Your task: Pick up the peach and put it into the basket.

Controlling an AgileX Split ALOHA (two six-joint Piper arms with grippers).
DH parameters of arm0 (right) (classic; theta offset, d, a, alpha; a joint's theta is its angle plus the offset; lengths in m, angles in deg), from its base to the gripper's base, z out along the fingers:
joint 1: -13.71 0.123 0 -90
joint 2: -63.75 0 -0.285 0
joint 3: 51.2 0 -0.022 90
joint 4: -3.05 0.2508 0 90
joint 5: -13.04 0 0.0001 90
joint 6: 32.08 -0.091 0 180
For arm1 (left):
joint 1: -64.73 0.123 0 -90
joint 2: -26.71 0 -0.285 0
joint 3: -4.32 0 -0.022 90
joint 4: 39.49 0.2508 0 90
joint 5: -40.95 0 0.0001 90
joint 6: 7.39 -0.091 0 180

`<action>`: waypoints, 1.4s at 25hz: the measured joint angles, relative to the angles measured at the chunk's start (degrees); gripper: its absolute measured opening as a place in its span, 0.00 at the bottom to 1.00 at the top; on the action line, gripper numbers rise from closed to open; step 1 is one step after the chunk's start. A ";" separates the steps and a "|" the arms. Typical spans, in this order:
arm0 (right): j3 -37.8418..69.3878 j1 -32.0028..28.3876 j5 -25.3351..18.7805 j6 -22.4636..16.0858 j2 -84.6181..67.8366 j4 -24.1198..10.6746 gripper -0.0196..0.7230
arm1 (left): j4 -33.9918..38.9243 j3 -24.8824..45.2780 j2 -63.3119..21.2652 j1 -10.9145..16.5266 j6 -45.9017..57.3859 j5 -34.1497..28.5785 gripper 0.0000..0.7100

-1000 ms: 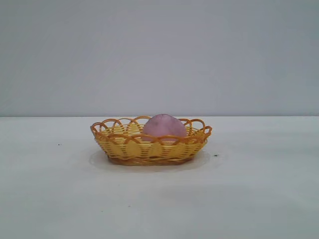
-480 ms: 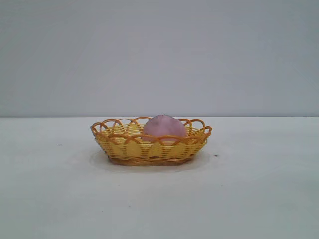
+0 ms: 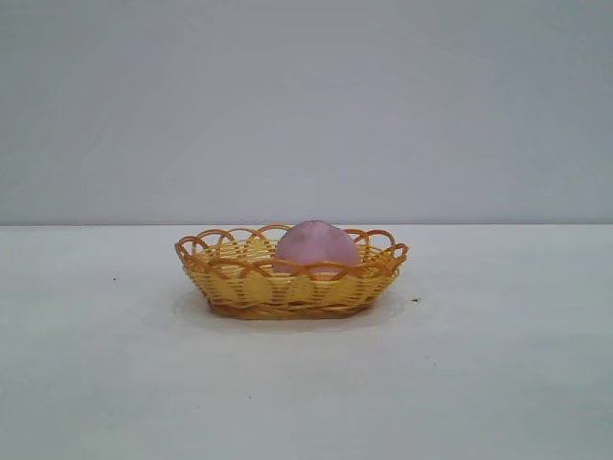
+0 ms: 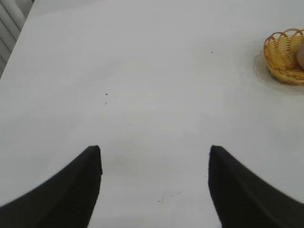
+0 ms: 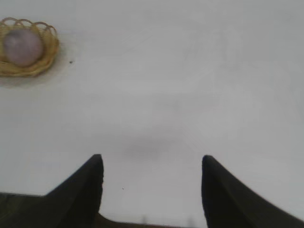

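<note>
The pinkish-purple peach (image 3: 317, 242) lies inside the yellow woven basket (image 3: 239, 283) at the middle of the white table, its top showing above the orange-brown looped rim. From the right wrist the peach (image 5: 22, 46) fills only part of the basket (image 5: 49, 52). Only part of the basket (image 4: 279, 57) enters the left wrist view. My left gripper (image 4: 155, 151) hangs open over bare table, far from the basket, nothing between its fingers. My right gripper (image 5: 152, 159) is open too, empty and well away from the basket. Neither arm shows in the exterior view.
The white tabletop (image 3: 479, 364) stretches all around the basket, with a few small dark specks (image 3: 415, 300) on it. A plain grey wall (image 3: 306, 105) stands behind. The table's edge and some slats (image 4: 9, 21) show in the left wrist view.
</note>
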 joint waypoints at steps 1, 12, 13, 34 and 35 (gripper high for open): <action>0.00 0.70 0.00 0.00 -1.62 -0.12 0.54 | 0.00 0.00 0.00 0.00 0.00 0.00 0.65; 0.00 3.01 -0.11 -0.10 -5.55 -1.32 0.54 | 0.00 0.00 0.00 0.00 0.00 0.00 0.65; 0.00 3.01 -0.11 -0.30 -5.55 -1.60 0.54 | 0.00 0.00 0.00 0.00 0.00 0.00 0.65; 0.00 1.10 -0.11 -6.01 -5.55 -6.79 0.54 | 0.00 0.00 0.00 0.00 0.00 0.00 0.65; 0.00 1.10 -0.11 -6.01 -5.55 -6.79 0.54 | 0.00 0.00 0.00 0.00 0.00 0.00 0.65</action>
